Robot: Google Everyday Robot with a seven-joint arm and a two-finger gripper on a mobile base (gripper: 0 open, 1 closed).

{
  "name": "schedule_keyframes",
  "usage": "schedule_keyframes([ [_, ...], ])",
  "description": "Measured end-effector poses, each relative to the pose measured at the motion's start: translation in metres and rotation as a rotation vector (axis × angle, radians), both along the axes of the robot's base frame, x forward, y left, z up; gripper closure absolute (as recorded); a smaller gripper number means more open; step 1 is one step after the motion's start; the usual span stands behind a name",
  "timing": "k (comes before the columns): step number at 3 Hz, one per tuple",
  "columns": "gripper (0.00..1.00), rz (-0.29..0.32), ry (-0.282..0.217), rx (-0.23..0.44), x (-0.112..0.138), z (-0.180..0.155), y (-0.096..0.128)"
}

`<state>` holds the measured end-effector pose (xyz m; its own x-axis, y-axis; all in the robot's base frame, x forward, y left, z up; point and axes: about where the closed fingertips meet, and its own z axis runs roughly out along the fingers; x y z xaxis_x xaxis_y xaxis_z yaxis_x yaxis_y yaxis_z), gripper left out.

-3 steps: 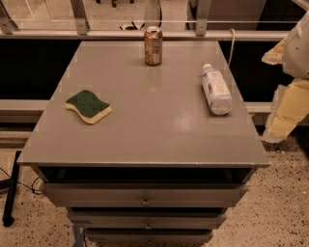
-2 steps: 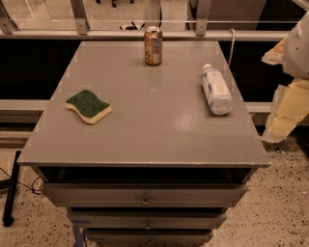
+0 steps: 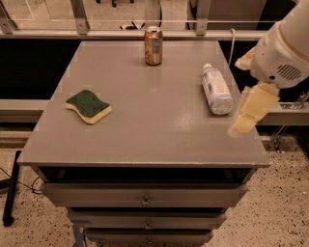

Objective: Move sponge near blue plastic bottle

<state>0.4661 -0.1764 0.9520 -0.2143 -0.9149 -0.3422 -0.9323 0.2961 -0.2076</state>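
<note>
The sponge (image 3: 89,105), dark green on top over pale yellow foam, lies flat on the left side of the grey table (image 3: 149,120). The blue plastic bottle (image 3: 216,89), whitish with a white cap, lies on its side on the right side, cap toward the back. My gripper (image 3: 238,96) hangs on the white arm at the right edge of the table, just right of the bottle and far from the sponge. Its pale yellow fingers (image 3: 253,108) stand apart and hold nothing.
A brown drink can (image 3: 153,46) stands upright at the back centre of the table. Drawers (image 3: 145,198) sit under the tabletop. A rail with metal posts (image 3: 79,14) runs behind the table. Speckled floor lies at the right.
My arm and gripper have moved left and further into view, from beyond the table's right edge to over it beside the bottle. Sponge, bottle and can have not moved.
</note>
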Motion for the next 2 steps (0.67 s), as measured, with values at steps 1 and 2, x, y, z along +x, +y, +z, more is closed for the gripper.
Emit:
schedule_keyframes([
  [1, 0.0, 0.042, 0.003, 0.152, 0.036, -0.023, 0.053],
  [2, 0.0, 0.081, 0.003, 0.304, 0.069, -0.038, 0.106],
])
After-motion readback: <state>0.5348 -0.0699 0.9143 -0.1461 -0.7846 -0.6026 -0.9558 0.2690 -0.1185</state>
